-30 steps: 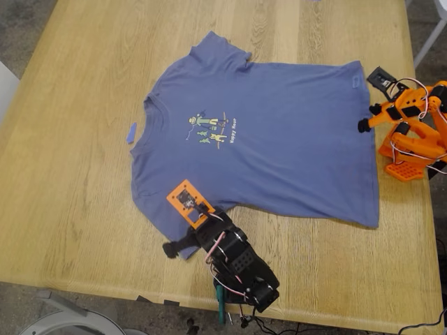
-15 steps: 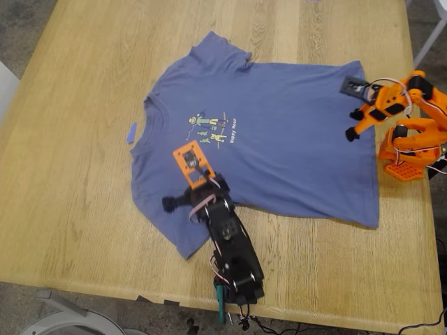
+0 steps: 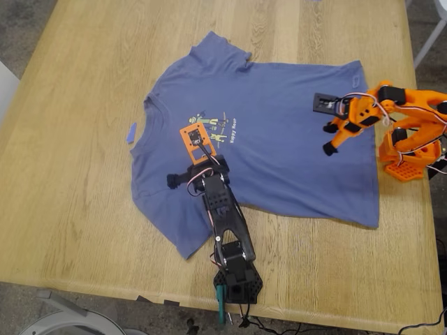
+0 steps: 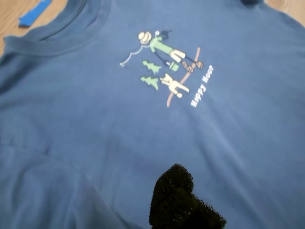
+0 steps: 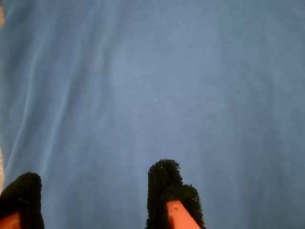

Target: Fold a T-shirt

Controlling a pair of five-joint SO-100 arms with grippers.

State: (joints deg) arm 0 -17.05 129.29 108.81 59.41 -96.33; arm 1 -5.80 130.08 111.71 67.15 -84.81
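The slate-blue T-shirt (image 3: 279,139) lies flat on the wooden table, collar toward the exterior view's left, with its chest print (image 3: 213,127) facing up. My first gripper (image 3: 180,178), on the black arm, hovers over the shirt's chest just below the print. It is closed, and one black foam fingertip (image 4: 175,196) shows in the first wrist view beneath the print (image 4: 167,71). My second gripper (image 3: 328,139), on the orange arm, is open over the shirt's lower body. Its foam pads (image 5: 167,183) stand apart above plain blue fabric (image 5: 157,81). Neither gripper holds anything.
A tiny blue scrap (image 3: 131,132) lies on the table (image 3: 70,209) beside the collar; it also shows in the first wrist view (image 4: 34,13). The orange arm's base (image 3: 408,157) stands by the hem at the exterior view's right. The black arm's base (image 3: 237,283) sits at the near table edge.
My first gripper has moved from the near sleeve up over the chest. My second gripper has moved from the hem toward the exterior view's left, over the shirt's body.
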